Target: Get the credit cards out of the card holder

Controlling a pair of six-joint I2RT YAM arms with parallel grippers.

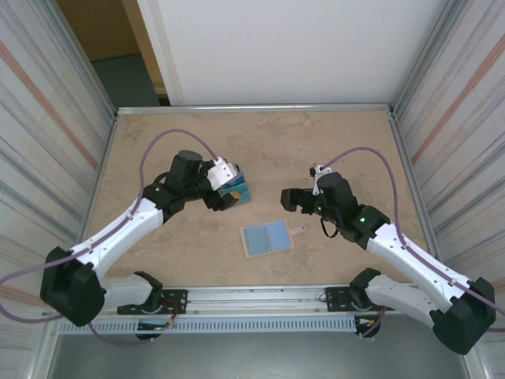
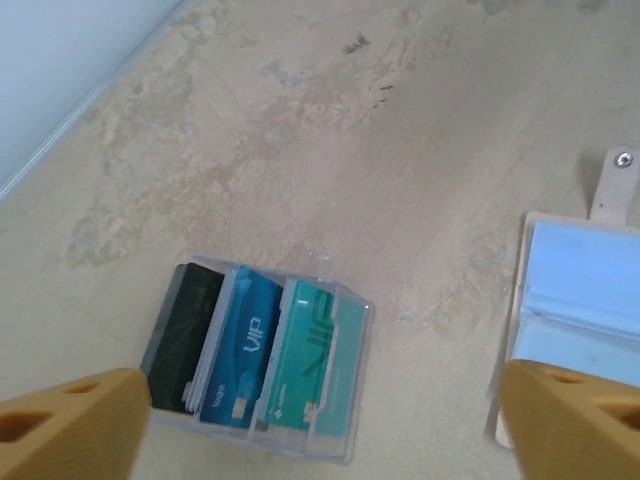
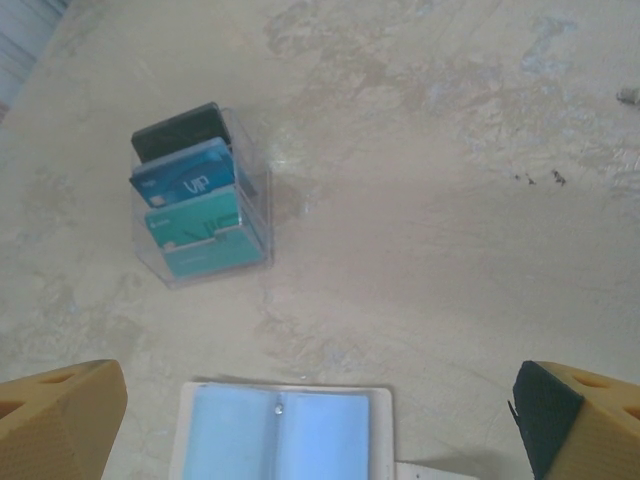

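Observation:
The card holder [image 1: 267, 238] lies open and flat on the table, its light-blue inner faces up and its tan tab [image 1: 298, 230] pointing right. Three credit cards, one black [image 2: 180, 335], one blue [image 2: 240, 350] and one teal [image 2: 310, 365], stand in a clear tiered box [image 1: 235, 189] to its upper left. My left gripper [image 1: 226, 196] hovers open over that box, its fingers wide on either side and touching nothing. In the left wrist view the holder [image 2: 585, 300] shows at the right edge. My right gripper [image 1: 290, 199] is open and empty, above the holder [image 3: 280, 435].
Metal rails edge the beige stone-patterned table [image 1: 347, 150] on all sides. Striped walls stand close on the left and right. Bare tabletop lies between the two grippers and toward the far edge.

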